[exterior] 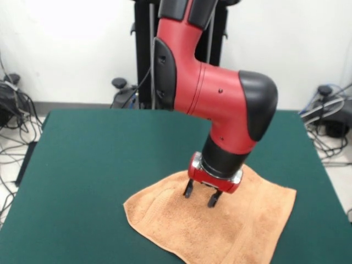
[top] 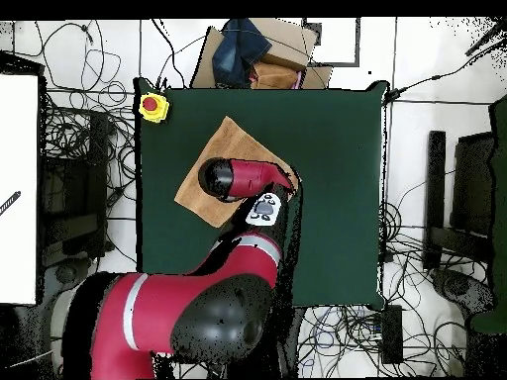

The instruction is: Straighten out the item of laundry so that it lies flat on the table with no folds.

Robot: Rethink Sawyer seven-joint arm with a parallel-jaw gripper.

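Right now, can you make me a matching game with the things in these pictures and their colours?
Things:
1. towel
2. table
3. button box
4. arm

Colours:
A. dark green
B. red and black
C. peach-orange
D. yellow with a red top

Pairs: 1-C, 2-A, 3-D, 4-B. The end effector hangs over the towel with its fingers apart.

Bright, even room light, mildly soft focus throughout, with only a faint shadow on the peach-orange terry-cloth towel [exterior: 220, 220] beneath the black two-fingered pincer [exterior: 201, 197].
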